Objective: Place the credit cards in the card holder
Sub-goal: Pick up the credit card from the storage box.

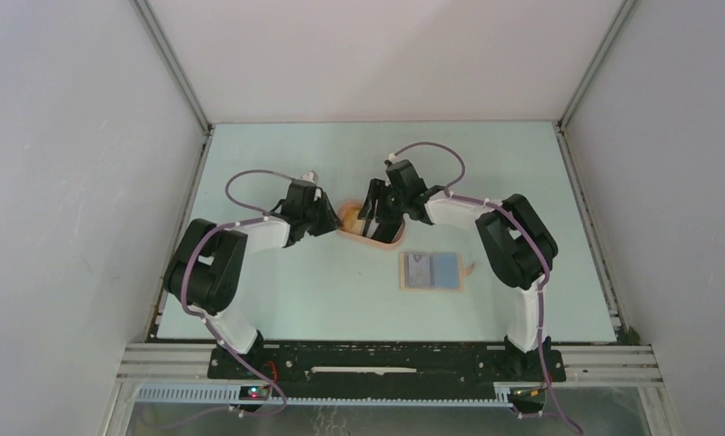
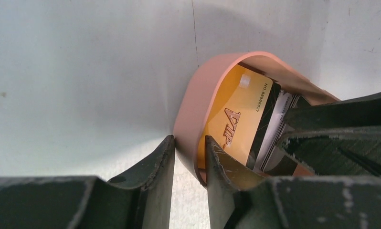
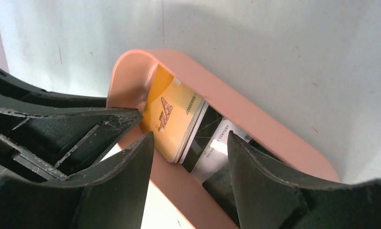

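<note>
A peach-orange oval tray (image 1: pixel 383 240) holds several credit cards leaning on edge: a yellow-orange one (image 2: pixel 236 119) in front, then a black one (image 3: pixel 204 131) and a grey one (image 3: pixel 216 151). My left gripper (image 2: pixel 189 142) straddles the tray's (image 2: pixel 188 102) left end wall, one finger outside and one inside, closing on it. My right gripper (image 3: pixel 189 139) hangs open over the tray (image 3: pixel 274 131), one finger above the near wall, the other over the cards. The tan card holder (image 1: pixel 432 271) lies open to the right with bluish cards showing in it.
The right gripper's dark fingers (image 2: pixel 336 124) fill the right side of the left wrist view, close to the left gripper. Both arms meet at the tray in the table's middle. Grey walls and metal rails border the pale green table (image 1: pixel 277 300).
</note>
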Controlling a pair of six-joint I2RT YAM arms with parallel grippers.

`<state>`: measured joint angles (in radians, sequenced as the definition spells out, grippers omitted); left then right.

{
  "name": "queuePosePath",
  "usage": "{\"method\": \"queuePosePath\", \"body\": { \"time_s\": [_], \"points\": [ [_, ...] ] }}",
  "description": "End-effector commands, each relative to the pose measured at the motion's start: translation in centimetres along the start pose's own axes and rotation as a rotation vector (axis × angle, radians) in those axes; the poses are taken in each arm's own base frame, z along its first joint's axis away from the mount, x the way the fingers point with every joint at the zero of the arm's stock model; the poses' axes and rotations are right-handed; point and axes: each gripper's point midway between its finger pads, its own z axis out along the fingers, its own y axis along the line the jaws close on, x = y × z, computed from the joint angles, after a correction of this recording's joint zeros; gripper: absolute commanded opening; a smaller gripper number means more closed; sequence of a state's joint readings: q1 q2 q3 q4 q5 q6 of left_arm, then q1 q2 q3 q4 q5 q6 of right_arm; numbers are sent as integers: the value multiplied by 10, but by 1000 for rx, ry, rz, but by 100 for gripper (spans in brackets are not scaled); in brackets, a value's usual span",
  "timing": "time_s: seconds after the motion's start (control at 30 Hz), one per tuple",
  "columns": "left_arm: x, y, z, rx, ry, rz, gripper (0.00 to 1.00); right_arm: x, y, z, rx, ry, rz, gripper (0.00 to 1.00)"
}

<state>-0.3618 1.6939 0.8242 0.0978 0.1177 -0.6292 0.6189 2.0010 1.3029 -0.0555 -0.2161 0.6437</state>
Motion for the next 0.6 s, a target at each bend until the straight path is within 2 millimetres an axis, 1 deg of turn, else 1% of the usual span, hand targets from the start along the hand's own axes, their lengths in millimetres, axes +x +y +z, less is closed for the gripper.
{"method": "queuePosePath", "body": {
  "time_s": [0.0, 0.2, 0.4, 0.57],
  "points": [
    [-1, -11, -11, 38, -36, -22, 33, -9, 5, 1, 19, -30, 16, 67],
    [6, -17, -12, 50, -31, -25, 32, -2, 7, 8, -11, 0, 38, 67],
    [14, -21, -13, 57, -23, -31, 31, 3, 3, 13, -11, 21, 58, 67],
    [17, -22, -14, 60, -22, -37, 31, 7, 14, 13, -79, 51, 89, 67]
  ]
}}
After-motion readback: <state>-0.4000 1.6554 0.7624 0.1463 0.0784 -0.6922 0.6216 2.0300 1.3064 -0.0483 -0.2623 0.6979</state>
